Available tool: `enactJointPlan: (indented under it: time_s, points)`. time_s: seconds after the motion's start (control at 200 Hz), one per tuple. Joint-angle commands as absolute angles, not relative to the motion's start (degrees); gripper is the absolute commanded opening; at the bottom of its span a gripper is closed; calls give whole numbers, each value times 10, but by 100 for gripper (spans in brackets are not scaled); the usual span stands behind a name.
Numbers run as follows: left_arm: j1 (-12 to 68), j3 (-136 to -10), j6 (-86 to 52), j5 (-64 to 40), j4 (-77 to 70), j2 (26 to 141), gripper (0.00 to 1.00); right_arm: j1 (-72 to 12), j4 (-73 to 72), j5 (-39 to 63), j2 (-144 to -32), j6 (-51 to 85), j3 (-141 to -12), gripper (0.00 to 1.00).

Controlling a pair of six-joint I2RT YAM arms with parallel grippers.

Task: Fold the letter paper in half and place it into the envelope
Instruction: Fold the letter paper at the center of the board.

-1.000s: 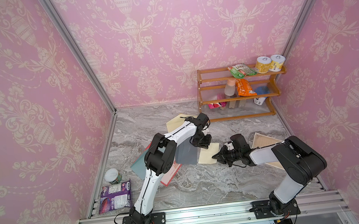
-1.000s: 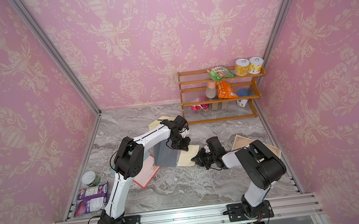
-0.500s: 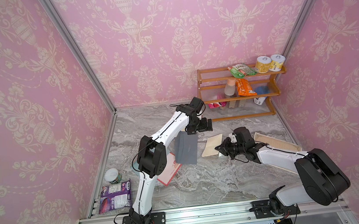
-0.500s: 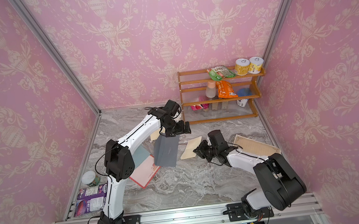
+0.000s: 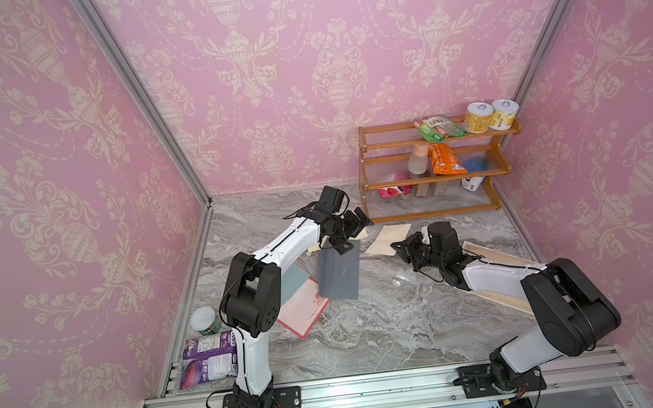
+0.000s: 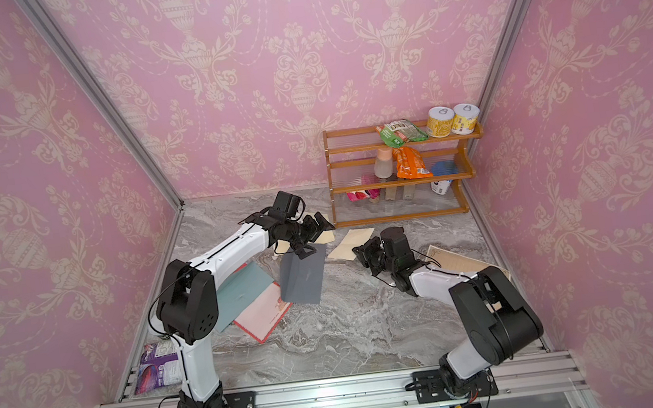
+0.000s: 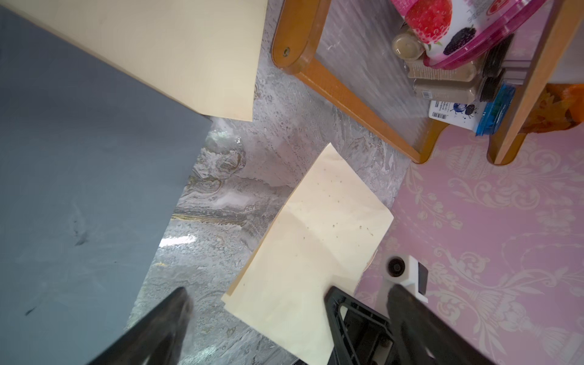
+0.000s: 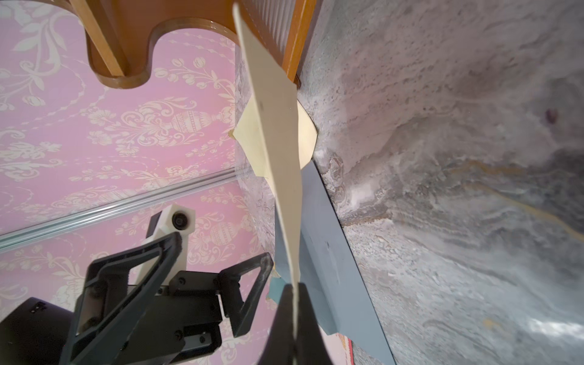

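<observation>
Since a second ago the left claw (image 5: 355,230) has swung toward the far wall and gone from shut to wide. It is empty now, hovering over the far end of the grey envelope (image 5: 339,274), where what looks like its cream flap (image 7: 189,47) lies open. To its right, the right claw (image 8: 294,294) has carried the paper (image 5: 388,239) farther off and pinches its near edge, jaws tight on it. The sheet seems lifted off the surface (image 5: 373,333); it is creased across the middle and, I judge, already doubled. So the fold looks done and the left claw has let go of the paper. Insertion remains, and the mouth will likely need holding open.

A can (image 5: 204,320) and a purple packet (image 5: 208,360) sit near left. A teal sheet (image 6: 243,294) and a pink card (image 5: 301,310) lie by the left arm, and a board (image 5: 496,273) lies under the right arm. A grocery rack (image 5: 435,178) stands far right. Pink damask walls enclose three sides.
</observation>
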State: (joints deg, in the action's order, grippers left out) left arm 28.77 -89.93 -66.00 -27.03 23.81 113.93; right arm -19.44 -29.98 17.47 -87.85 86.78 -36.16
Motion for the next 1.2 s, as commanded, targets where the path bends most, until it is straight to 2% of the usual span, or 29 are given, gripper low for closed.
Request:
enactJointPlan:
  time_s: [0.0, 0.27, 0.48, 0.56, 0.74, 0.855, 0.905, 1.04, 1.195]
  points:
    - [289, -873, -746, -290, 134, 1109, 99, -205, -385, 147, -890, 919, -377, 0]
    - [294, -843, -803, -292, 59, 1114, 95, -226, -472, 116, -917, 955, -370, 0]
    - [302, -833, -821, -288, 37, 1116, 81, -239, -528, 93, -953, 975, -377, 0]
    - [303, -835, -821, -288, 36, 1119, 71, -246, -533, 89, -960, 976, -383, 0]
    - [303, -840, -812, -287, 45, 1120, 38, -251, -529, 80, -957, 974, -383, 0]
    - [303, -844, -803, -288, 52, 1121, 12, -251, -522, 83, -952, 968, -382, 0]
    - [303, -844, -799, -291, 54, 1121, 0, -251, -518, 85, -949, 963, -384, 7]
    - [303, -849, -773, -299, 71, 1118, 0, -246, -500, 92, -945, 950, -390, 31]
    - [303, -854, -731, -304, 111, 1105, 0, -231, -498, 95, -947, 946, -393, 33]
